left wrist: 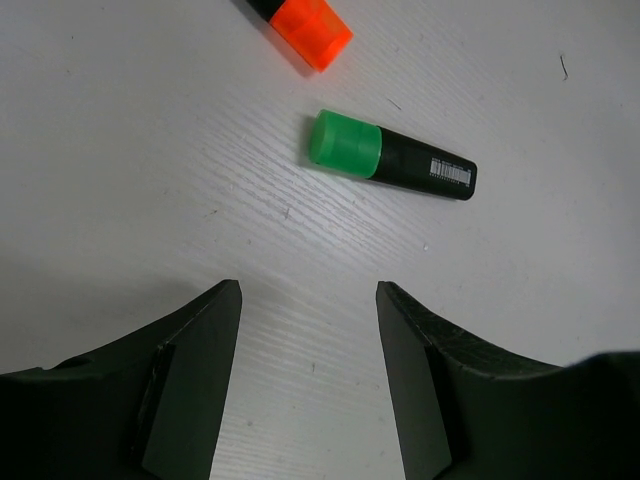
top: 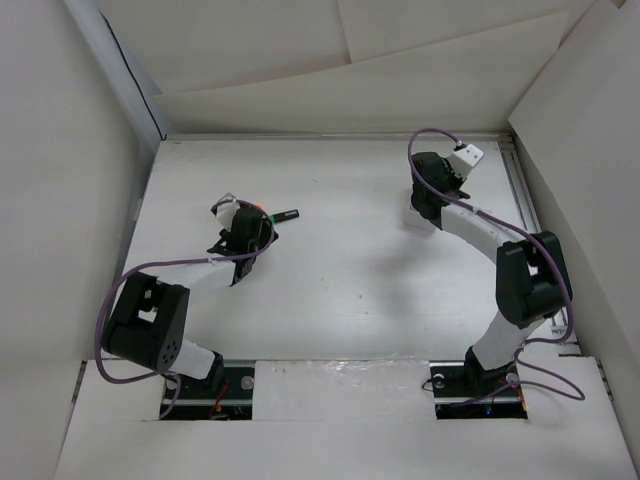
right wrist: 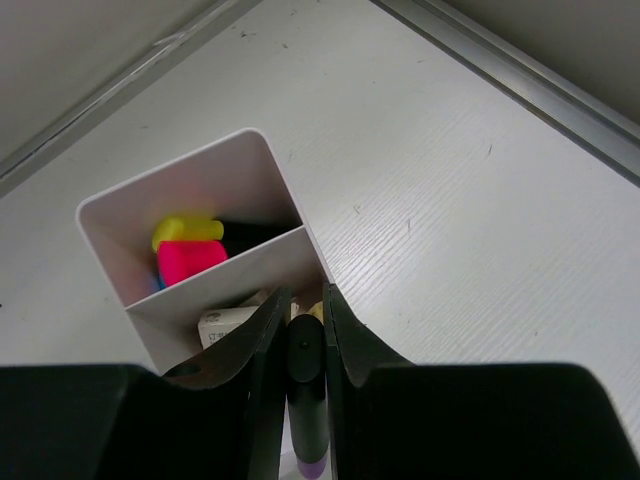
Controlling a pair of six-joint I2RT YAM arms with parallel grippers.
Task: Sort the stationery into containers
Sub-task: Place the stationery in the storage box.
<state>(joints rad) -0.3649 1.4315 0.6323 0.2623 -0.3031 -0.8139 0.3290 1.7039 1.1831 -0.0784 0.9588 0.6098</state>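
Right pincer [right wrist: 302, 300] clamps a purple-tipped marker [right wrist: 303, 400] above the box [right wrist: 200, 180]; I judge release comes next. Left pincer [left wrist: 310, 290], half open, empty, hovers over the green marker [left wrist: 390, 160].

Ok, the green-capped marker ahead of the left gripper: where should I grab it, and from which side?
Take the green-capped marker by its black barrel, just behind the cap, coming straight down from above: it lies flat on the table with bare surface along both long sides. Its length runs nearly across the open left gripper's gap, so probably turn the wrist first.
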